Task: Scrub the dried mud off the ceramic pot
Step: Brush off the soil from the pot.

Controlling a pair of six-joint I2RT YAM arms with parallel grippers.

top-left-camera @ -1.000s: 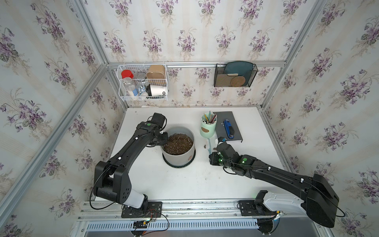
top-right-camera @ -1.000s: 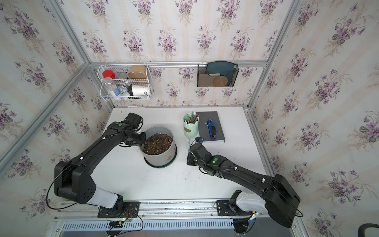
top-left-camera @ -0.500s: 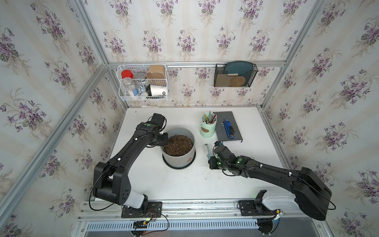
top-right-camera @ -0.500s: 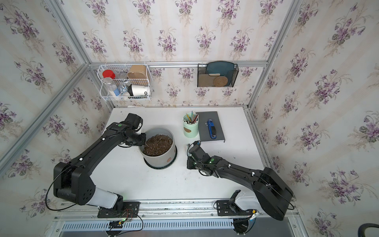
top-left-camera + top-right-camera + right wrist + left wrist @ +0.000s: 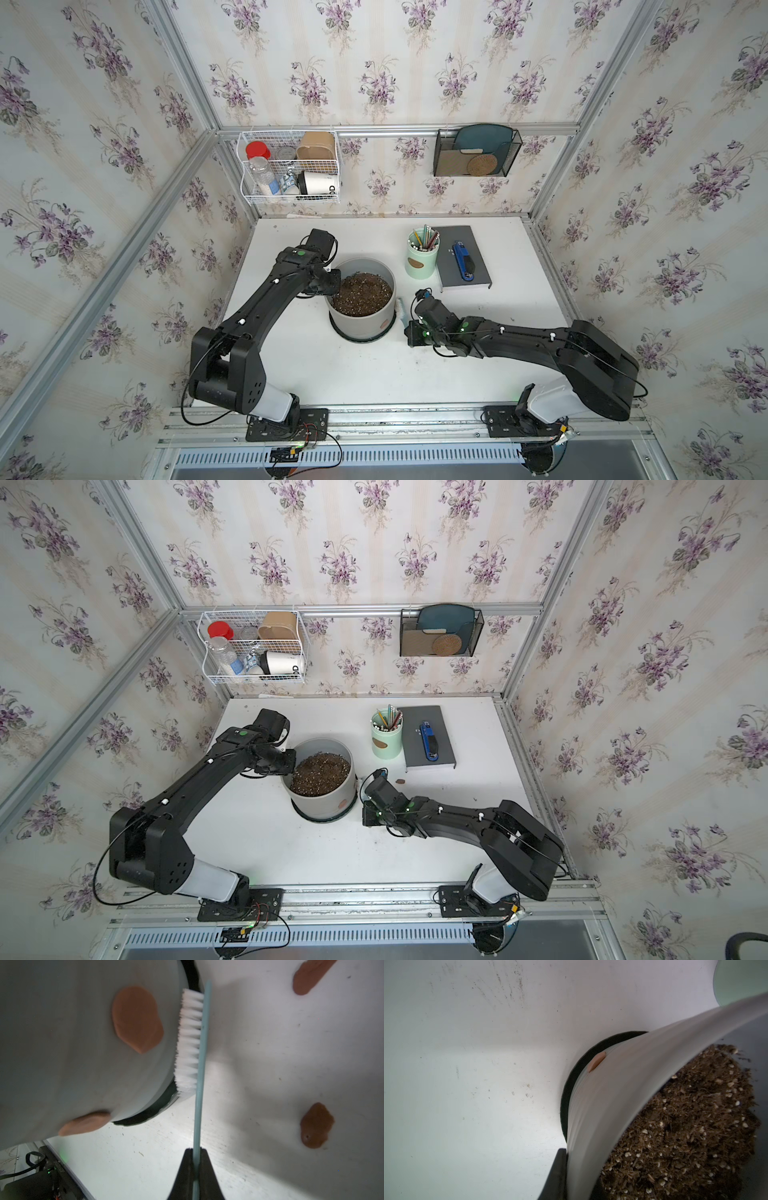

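The light-grey ceramic pot, full of speckled soil, stands on its black saucer mid-table. My left gripper is shut on the pot's far-left rim, one finger outside the wall and one inside. My right gripper is shut on the thin teal handle of a brush. The brush's white bristles press against the pot's right wall. Dried mud blobs stick to the pot's wall. Two loose blobs lie on the table.
A mint-green pencil cup and a grey notebook carrying a blue tool sit behind and to the right of the pot. A wire basket and a black mesh holder hang on the back wall.
My right arm has moved left and toward the front, bringing the brush up against the pot's right wall. The left arm and the pot have stayed put.
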